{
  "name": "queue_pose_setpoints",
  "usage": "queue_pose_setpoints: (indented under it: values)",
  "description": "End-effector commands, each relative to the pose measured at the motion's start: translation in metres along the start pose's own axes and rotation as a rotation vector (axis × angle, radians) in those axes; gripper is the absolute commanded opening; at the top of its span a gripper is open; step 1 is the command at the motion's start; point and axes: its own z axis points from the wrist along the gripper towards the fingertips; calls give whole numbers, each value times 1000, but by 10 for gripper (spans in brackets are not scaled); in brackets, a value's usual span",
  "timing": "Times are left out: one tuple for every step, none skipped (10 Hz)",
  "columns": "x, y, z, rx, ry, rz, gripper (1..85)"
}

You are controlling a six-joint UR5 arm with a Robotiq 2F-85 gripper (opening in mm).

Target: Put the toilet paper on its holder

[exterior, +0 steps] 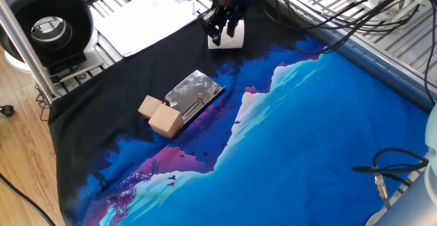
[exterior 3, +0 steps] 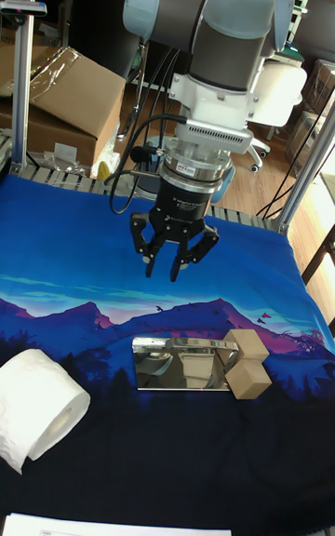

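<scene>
The toilet paper [exterior: 235, 39] [exterior 3: 35, 408], a small white roll, lies on its side on the dark end of the cloth. The holder [exterior: 196, 92] [exterior 3: 177, 365] is a shiny metal plate with a thin wire bar, lying flat mid-cloth with two tan wooden cubes [exterior: 161, 116] [exterior 3: 247, 365] at one end. My gripper [exterior: 223, 33] [exterior 3: 164, 274] hangs in the air pointing down. In the fixed view it stands in front of the roll; in the tall fixed view it is above the holder and apart from the roll. Its fingers are a small gap apart and hold nothing.
A black round spool [exterior: 44, 22] stands at the back left, beside white printed sheets [exterior: 147, 13]. Cables [exterior: 390, 166] lie at the right edge and run across the back right. A cardboard box [exterior 3: 70, 99] sits behind the table.
</scene>
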Motion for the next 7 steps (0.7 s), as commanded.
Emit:
queue_pose_setpoints:
  values:
    - [-13, 2, 4, -16, -77, -49, 20]
    - [-18, 5, 11, -37, -125, -72, 20]
    - [-18, 12, 13, -74, -137, -86, 20]
    - [-2, 5, 15, -61, -81, -135, 50]
    - [20, -2, 18, -52, -13, -208, 227]
    - [17, -12, 19, -29, -23, -279, 370]
    - [18, -20, 18, -18, -12, -338, 497]
